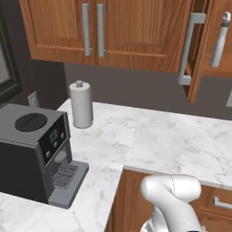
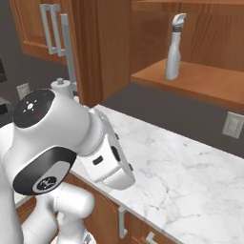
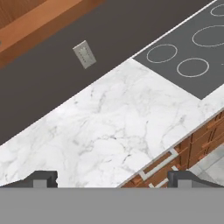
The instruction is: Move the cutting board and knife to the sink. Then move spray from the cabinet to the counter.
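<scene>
The hand (image 3: 112, 178) hangs over the bare worktop (image 3: 109, 131), its jaws wide apart and holding nothing. To the right, the spray (image 2: 173, 46) stands upright on the open cabinet's (image 2: 200, 78) shelf. It looks light, stiff and slick, so the body below the neck seems the safest grip.

The arm (image 2: 71, 143) is glossy white with rounded links, dark joint bands and a red-marked black cap.
</scene>
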Available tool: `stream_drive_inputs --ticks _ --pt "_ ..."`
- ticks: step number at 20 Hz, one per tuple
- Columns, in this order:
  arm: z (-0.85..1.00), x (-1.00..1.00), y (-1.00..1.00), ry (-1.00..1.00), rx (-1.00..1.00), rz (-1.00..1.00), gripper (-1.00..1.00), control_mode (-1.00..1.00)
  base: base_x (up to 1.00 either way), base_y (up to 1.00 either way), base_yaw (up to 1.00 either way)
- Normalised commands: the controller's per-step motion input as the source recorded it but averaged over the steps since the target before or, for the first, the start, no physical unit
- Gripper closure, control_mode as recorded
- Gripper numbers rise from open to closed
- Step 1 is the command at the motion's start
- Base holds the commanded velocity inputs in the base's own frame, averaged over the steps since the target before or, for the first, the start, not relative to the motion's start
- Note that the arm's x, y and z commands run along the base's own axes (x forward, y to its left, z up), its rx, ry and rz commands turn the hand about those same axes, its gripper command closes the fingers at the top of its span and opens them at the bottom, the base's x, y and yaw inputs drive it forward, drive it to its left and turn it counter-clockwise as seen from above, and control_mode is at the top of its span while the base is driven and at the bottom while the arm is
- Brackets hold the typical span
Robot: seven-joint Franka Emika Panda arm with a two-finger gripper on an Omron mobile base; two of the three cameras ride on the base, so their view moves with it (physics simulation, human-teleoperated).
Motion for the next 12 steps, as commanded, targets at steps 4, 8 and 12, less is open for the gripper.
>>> stream_drive_inputs --ticks 4,8,12 --pt "0.00 0.00 0.00 0.00 0.00 0.00 -1.00 1.00 0.00 -0.07 -0.21" --pt "0.00 0.00 0.00 0.00 0.00 0.00 -1.00 1.00 0.00 -0.02 -0.09" --pt "0.00 0.00 0.00 0.00 0.00 0.00 -1.00 1.00 0.00 -0.30 0.00"
